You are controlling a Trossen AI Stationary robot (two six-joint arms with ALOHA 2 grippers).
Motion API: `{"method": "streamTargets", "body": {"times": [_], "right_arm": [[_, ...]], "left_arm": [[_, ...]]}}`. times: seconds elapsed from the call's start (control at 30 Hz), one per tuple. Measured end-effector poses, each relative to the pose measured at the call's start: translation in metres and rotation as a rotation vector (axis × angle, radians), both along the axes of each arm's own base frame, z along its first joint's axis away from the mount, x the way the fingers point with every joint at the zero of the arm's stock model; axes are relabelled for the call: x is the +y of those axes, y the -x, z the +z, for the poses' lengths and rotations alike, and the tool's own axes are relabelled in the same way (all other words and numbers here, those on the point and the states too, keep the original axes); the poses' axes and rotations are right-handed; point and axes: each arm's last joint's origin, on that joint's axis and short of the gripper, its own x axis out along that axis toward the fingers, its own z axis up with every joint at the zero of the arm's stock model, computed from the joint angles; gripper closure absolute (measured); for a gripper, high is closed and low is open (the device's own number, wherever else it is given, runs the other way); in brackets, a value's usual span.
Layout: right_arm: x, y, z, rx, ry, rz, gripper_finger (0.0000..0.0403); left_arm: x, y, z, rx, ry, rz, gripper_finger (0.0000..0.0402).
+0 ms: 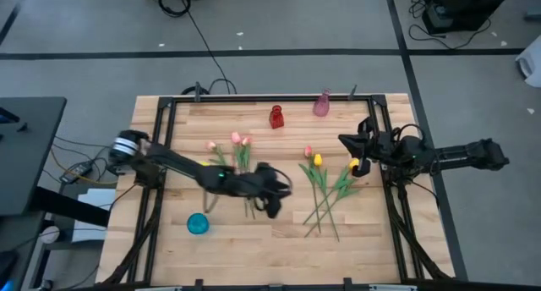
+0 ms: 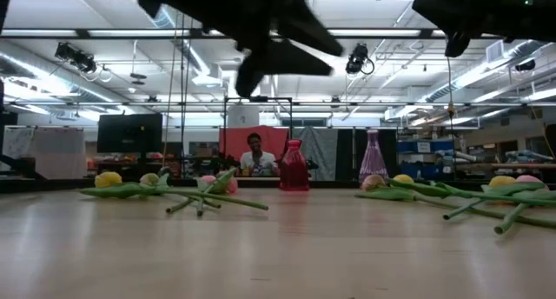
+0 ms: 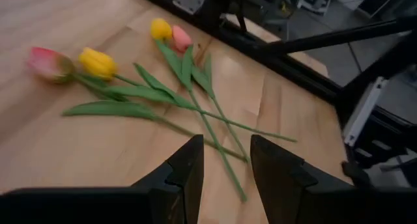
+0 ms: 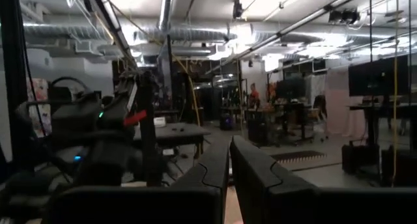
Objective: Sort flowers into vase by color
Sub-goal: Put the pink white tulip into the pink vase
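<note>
Two loose groups of flowers lie flat on the wooden table. The left group (image 1: 241, 156) has pink heads. The right group (image 1: 325, 185) has pink and yellow heads (image 3: 98, 62) and crossed green stems (image 3: 215, 129). My left gripper (image 3: 225, 172) hovers open over the table's middle (image 1: 279, 196), between the groups, its fingers pointing at the right group's stem ends. My right gripper (image 4: 229, 165) is shut and empty at the table's right edge (image 1: 342, 141), raised and pointing out into the room.
A red vase (image 1: 276, 117) and a pale pink vase (image 1: 322, 103) stand near the far edge. A teal vase (image 1: 198, 224) stands near the front left. A black frame rail (image 1: 161, 156) lines the table's sides. A person sits in the room beyond the table (image 2: 254, 151).
</note>
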Motion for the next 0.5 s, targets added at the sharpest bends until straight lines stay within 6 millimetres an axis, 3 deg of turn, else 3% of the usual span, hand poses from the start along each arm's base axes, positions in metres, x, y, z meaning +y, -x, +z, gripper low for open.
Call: {"method": "streamTargets", "body": {"times": [0.13,0.23,0.37,0.5], "right_arm": [[0.001,-0.001,-0.007,0.074,-0.003,0.025,0.037],[0.001,-0.003,-0.018,0.179,-0.052,0.042,0.037],[0.0,-0.004,-0.029,0.287,-0.095,0.029,0.037],[0.0,-0.005,-0.027,0.271,-0.046,0.002,0.037]], "left_arm": [[0.002,-0.032,-0.016,0.031,0.041,-0.008,0.0271],[0.008,-0.041,-0.027,0.09,0.124,-0.032,0.0271],[0.018,-0.031,-0.04,0.275,0.188,0.025,0.0271],[0.028,-0.006,-0.036,0.474,0.164,0.193,0.0271]]}}
